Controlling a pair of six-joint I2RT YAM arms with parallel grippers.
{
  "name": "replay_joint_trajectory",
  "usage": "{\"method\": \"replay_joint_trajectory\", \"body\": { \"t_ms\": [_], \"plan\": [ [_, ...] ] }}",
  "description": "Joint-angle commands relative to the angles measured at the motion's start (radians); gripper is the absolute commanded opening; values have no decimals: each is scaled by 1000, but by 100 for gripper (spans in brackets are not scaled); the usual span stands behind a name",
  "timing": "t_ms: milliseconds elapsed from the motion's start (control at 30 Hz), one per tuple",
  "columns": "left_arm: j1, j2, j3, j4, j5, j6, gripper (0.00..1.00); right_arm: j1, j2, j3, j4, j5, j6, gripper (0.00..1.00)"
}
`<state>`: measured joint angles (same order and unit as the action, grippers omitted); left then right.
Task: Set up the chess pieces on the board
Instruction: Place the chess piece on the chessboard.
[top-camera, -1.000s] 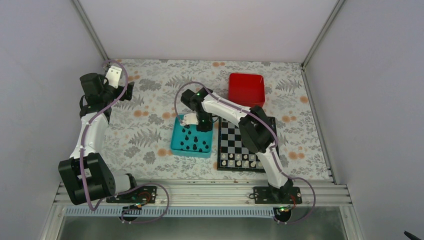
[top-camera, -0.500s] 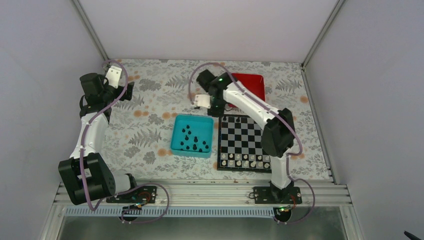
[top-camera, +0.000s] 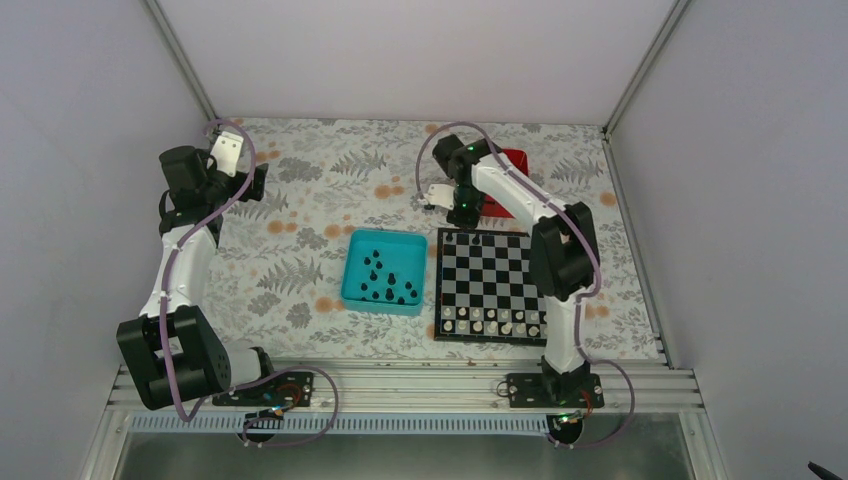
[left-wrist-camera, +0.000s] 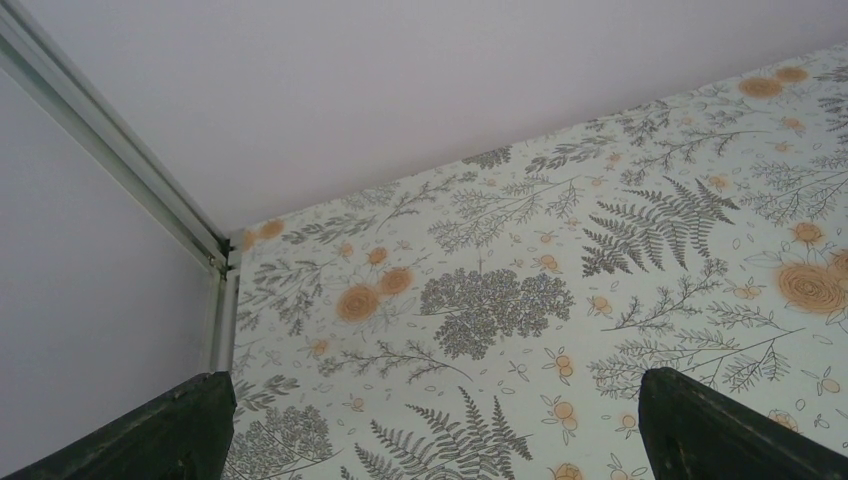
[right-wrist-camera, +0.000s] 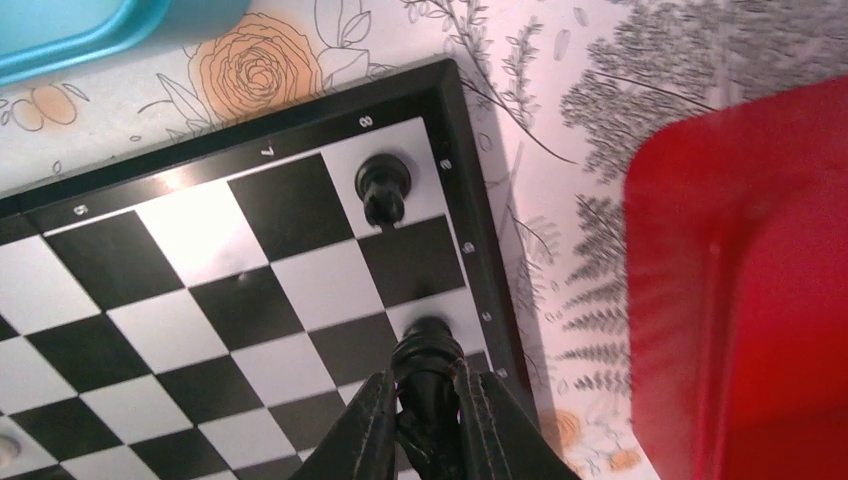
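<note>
Black knobbed chess piece (right-wrist-camera: 428, 342) pinched by right hand (right-wrist-camera: 428, 388) over glossy checkered board (right-wrist-camera: 200, 232); left hand (left-wrist-camera: 440, 425) agape.

The board (top-camera: 485, 275) is bare across its middle rows. A black piece (right-wrist-camera: 383, 190) stands on its far-left corner, and white pieces (top-camera: 488, 322) line the near rows. The red tray (right-wrist-camera: 740, 280) lies just past the far edge, the teal tray (top-camera: 384, 306) beside the left. The right end effector (right-wrist-camera: 425, 388), clamped on a held piece (right-wrist-camera: 428, 350), hangs over the far row.
</note>
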<state>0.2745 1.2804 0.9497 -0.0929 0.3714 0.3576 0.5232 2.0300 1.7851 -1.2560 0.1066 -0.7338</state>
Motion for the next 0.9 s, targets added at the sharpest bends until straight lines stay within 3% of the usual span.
{"method": "replay_joint_trajectory", "body": {
  "t_ms": [0,867],
  "plan": [
    [9,-21,3,-4,14,-5,100,-1,65,0,18,-28,-25,9],
    [15,-14,4,-9,19,-1,100,-51,159,-10,56,-111,-55,10]
  ]
}}
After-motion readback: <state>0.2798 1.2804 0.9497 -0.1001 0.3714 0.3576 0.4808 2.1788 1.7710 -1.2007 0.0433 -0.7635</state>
